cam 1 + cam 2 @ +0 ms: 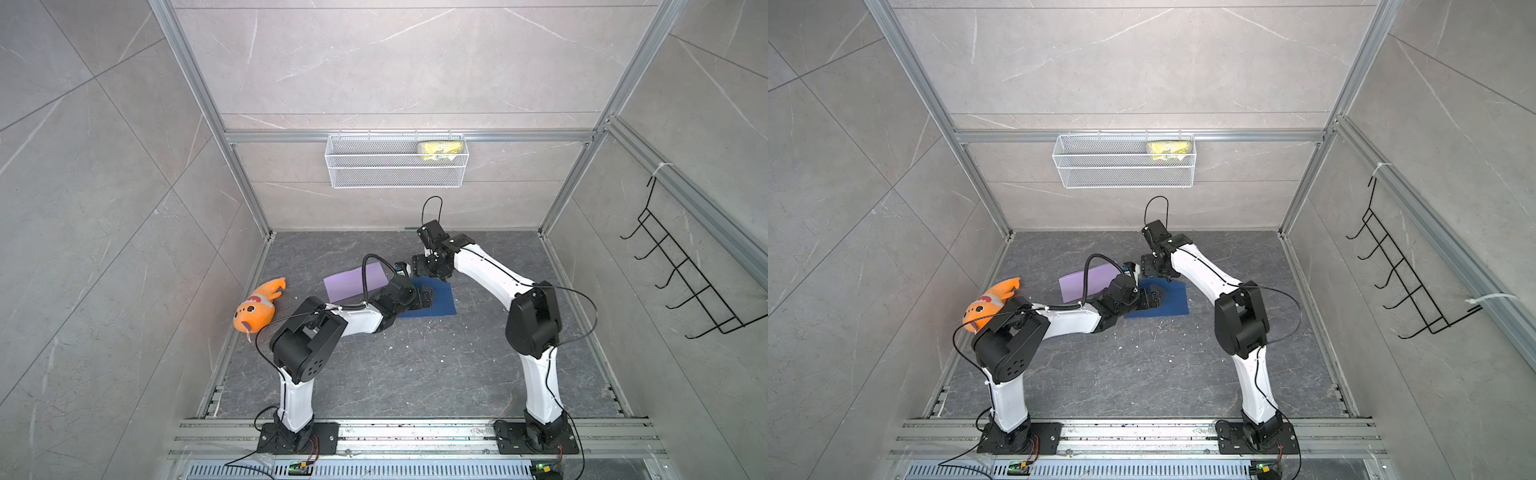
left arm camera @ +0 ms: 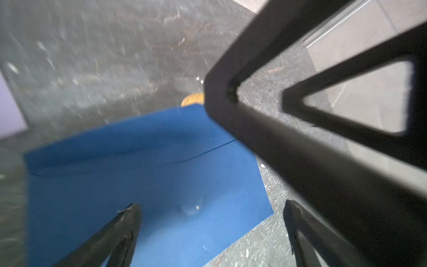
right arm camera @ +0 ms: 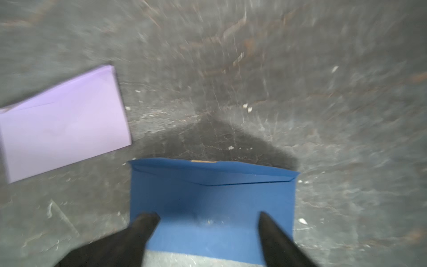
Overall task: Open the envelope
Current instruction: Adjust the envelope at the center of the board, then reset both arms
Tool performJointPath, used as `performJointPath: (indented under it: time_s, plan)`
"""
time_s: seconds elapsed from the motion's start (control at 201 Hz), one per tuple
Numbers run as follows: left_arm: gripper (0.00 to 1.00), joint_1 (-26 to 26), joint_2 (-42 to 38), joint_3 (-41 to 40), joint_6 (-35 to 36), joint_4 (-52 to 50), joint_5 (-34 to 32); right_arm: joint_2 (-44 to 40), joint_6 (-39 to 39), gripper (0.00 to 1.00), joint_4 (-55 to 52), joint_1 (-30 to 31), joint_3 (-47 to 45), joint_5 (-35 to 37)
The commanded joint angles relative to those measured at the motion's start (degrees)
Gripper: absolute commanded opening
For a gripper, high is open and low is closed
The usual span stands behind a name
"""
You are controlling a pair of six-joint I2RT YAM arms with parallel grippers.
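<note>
Blue paper: the envelope (image 1: 441, 300) lies flat mid-floor (image 1: 374, 374), long axis roughly 9 to 3 o'clock. The left claw (image 2: 212, 215) hangs over its 9 o'clock half, jaws spread and empty. The right claw (image 3: 208, 219) is at its 12 o'clock edge, likewise spread and empty. Left looks nearer. Only the wrist views show the flap (image 3: 208, 178) lifted open and a tan sliver (image 3: 203, 161) at its outer edge. A purple envelope (image 1: 349, 284) lies at 10 o'clock.

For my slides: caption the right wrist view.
Open right gripper poised over a dark blue paper envelope; lilac paper envelope lies apart.
</note>
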Motion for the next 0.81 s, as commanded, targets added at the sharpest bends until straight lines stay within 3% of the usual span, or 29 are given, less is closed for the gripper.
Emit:
performJointPath:
  time_s: [0.0,0.174,0.343,0.403,0.468,0.548,0.662,0.801]
  plan:
    - [1.0,0.4,-4.3,6.2,9.9,-13.6,-4.7,-5.8,-2.5,0.93,6.3,-0.3,-4.3,0.7]
    - [1.0,2.3,-9.2,7.4,21.6,-18.7,-10.9,-13.0,-4.3,1.0,10.7,-0.7,-11.7,3.0]
    - [0.99,11.3,-15.9,3.5,21.7,-21.0,-12.1,-22.2,-5.6,1.0,15.2,-0.8,-22.5,7.8]
    - [0.99,13.7,-19.1,-0.1,23.6,-19.2,-17.0,-25.4,-5.8,0.99,16.3,-1.0,-26.4,11.1]
    - [0.99,14.8,-22.1,-4.4,27.4,-15.4,-25.5,-29.7,-6.1,1.0,18.6,-0.9,-31.5,16.4]
    - [0.99,15.3,-25.5,-12.5,36.9,-5.8,-32.8,-35.1,-6.9,1.0,22.8,-0.9,-38.4,23.9]
    - [0.99,16.5,-28.2,-23.6,48.4,9.6,-33.8,-39.5,-8.5,1.0,26.2,-1.1,-45.0,33.9]
    - [0.99,20.6,-28.7,-30.8,47.8,16.3,-32.3,-37.8,-18.4,1.0,38.1,-1.2,-53.2,42.5]
